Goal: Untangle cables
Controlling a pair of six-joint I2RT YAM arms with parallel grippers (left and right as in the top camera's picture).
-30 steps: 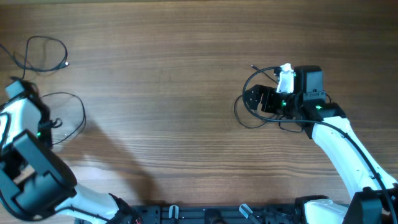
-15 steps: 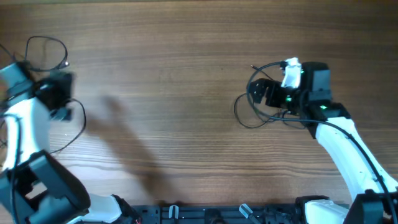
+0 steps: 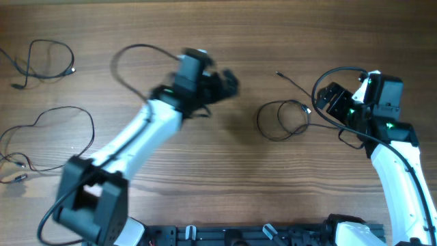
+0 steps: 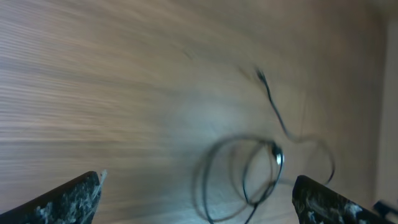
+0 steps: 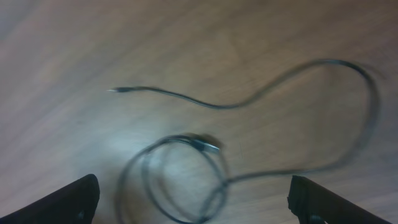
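Observation:
Three thin black cables lie apart on the wooden table. One loop (image 3: 51, 56) is at the far top left and a wider loop (image 3: 65, 130) lies below it by the left edge. The third cable (image 3: 283, 119) is a small coil right of centre with a tail running up-left to a silvery plug. My left gripper (image 3: 229, 82) hangs open just left of that coil, which shows blurred (image 4: 242, 174) ahead of its empty jaws (image 4: 196, 185). My right gripper (image 3: 326, 99) is open just right of the coil (image 5: 180, 180), nothing between its fingertips (image 5: 194, 186).
A thicker black cable (image 3: 338, 70) fixed to the right arm arcs above its gripper. The left arm (image 3: 130, 143) stretches diagonally across the table's left half. The arm bases (image 3: 225, 236) sit along the front edge.
My left gripper opened, let go of the left-edge cable and swung fast to the table's centre. The right gripper drew back rightward off the coil, which stayed on the table.

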